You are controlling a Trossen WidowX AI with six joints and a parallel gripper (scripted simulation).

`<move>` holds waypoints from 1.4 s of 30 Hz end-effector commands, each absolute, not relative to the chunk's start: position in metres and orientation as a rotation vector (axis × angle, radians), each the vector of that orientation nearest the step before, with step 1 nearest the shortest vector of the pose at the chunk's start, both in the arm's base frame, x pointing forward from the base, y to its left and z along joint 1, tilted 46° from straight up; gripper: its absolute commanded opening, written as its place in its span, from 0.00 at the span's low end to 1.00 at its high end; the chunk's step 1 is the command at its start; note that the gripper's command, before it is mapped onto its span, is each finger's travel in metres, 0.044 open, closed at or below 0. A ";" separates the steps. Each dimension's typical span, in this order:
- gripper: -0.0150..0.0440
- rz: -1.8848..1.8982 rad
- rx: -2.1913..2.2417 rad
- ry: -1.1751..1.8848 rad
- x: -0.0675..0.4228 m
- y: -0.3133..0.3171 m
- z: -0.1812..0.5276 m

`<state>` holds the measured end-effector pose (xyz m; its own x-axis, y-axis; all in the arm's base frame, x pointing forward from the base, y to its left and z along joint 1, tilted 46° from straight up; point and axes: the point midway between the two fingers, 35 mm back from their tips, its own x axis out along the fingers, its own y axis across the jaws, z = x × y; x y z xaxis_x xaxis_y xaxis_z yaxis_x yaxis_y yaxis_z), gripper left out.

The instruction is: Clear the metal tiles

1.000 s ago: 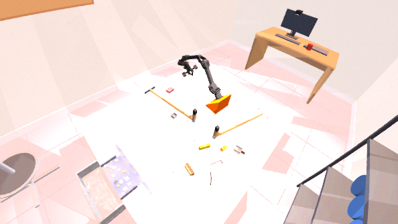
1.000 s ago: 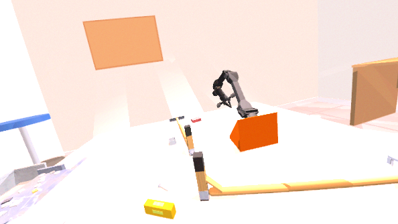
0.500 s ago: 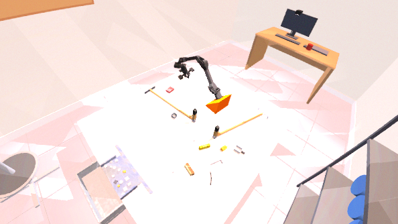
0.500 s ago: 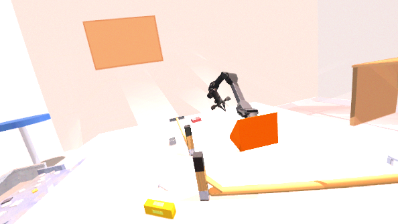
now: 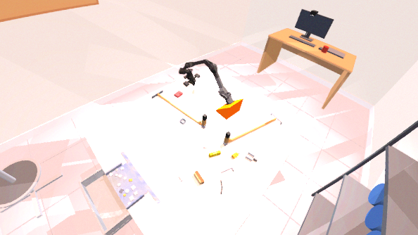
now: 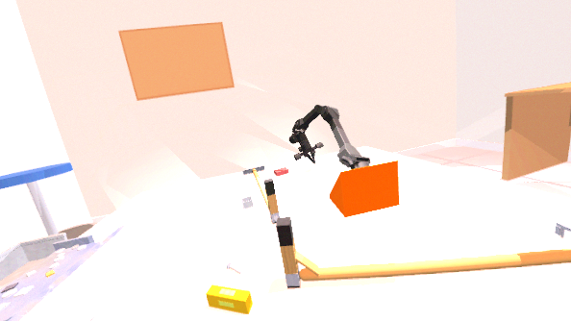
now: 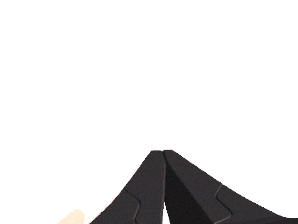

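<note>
My gripper (image 5: 188,81) (image 6: 308,155) (image 7: 164,156) is shut and empty. It hangs in the air above the white table, to the left of the arm's orange base (image 5: 230,109) (image 6: 367,188). One long scraper (image 5: 176,107) (image 6: 261,189) lies on the table below and in front of it, its dark-tipped handle (image 5: 204,119) (image 6: 272,200) standing up. A second long scraper (image 5: 251,129) (image 6: 423,266) lies to the right, with its handle (image 5: 226,138) (image 6: 287,252) also upright. The steel bench plate (image 5: 140,181) (image 6: 72,257) lies far off at the table's near left with several small tiles (image 5: 134,186) on it. The catch box (image 5: 100,195) (image 6: 34,247) adjoins it.
A red block (image 5: 178,94) (image 6: 281,171) and a grey block (image 5: 182,121) (image 6: 247,202) lie near the first scraper. Yellow blocks (image 5: 214,154) (image 6: 229,298), a wooden block (image 5: 198,177) and small metal parts (image 5: 250,157) are scattered at the front. A desk (image 5: 309,55) stands behind.
</note>
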<state>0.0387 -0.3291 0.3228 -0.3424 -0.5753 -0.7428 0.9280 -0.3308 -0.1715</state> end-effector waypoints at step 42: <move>0.25 -1.376 0.436 0.993 0.214 -0.305 0.278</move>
<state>0.2005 -0.3090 0.2824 -0.1241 -0.6104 -0.7823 0.9484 0.1589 -0.2745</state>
